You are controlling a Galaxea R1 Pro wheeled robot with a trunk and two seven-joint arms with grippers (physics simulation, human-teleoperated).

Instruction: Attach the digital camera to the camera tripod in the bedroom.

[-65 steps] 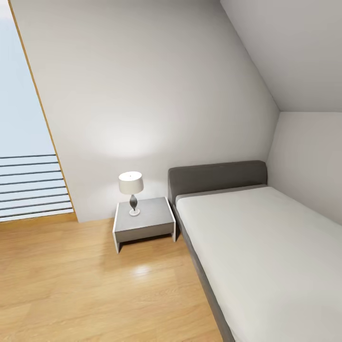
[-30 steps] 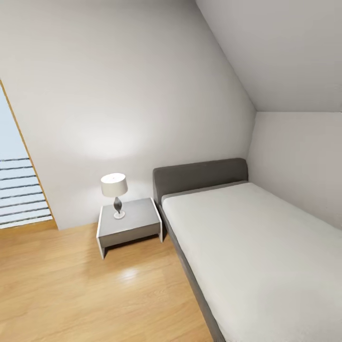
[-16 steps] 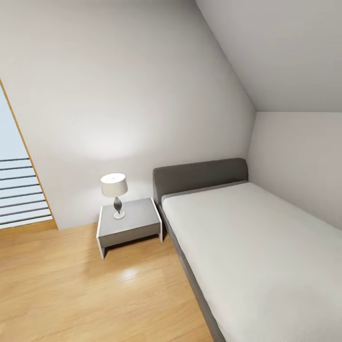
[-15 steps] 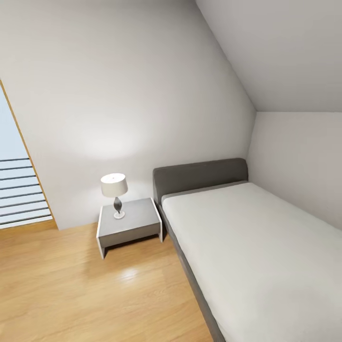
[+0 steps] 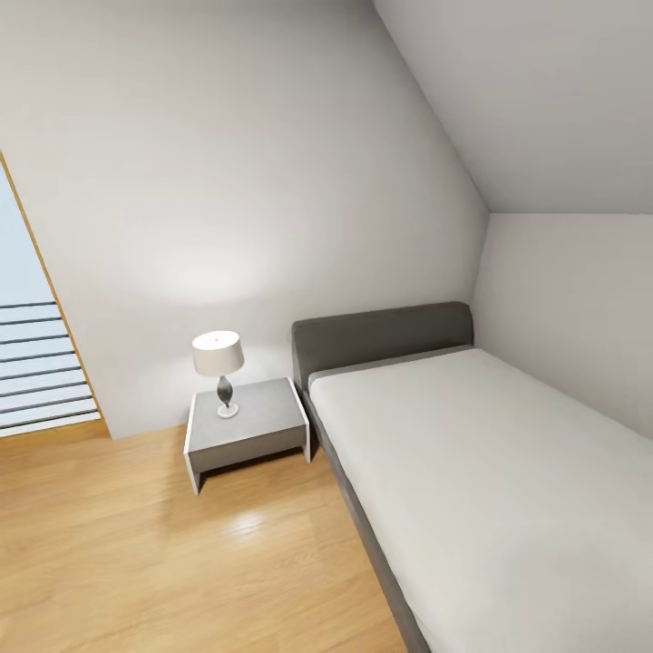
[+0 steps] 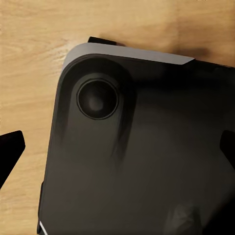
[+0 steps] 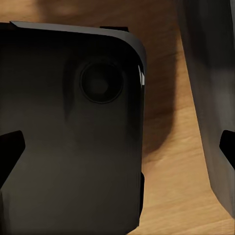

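- The bed [image 5: 472, 453] takes one corner of the bedroom; a nightstand [image 5: 247, 431] with a lamp [image 5: 218, 358] stands just beside its headboard, on the wood floor [image 5: 136, 544].
- Both grippers, left [image 6: 117, 152] and right [image 7: 117, 152], seem wide apart with nothing between the tips, hanging over the robot's dark base [image 6: 147, 161].
- The right one looks near the bed's side.
- No camera or tripod is by the bed, so searching on could scrape the base against the frame.

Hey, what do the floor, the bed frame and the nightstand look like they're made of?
Floor: light wood planks, slightly glossy, judging by the grain lines and a soft reflection. Bed frame: grey, matte, probably upholstered fabric. Nightstand: matte grey top with white edges, possibly painted board; the render leaves that open.
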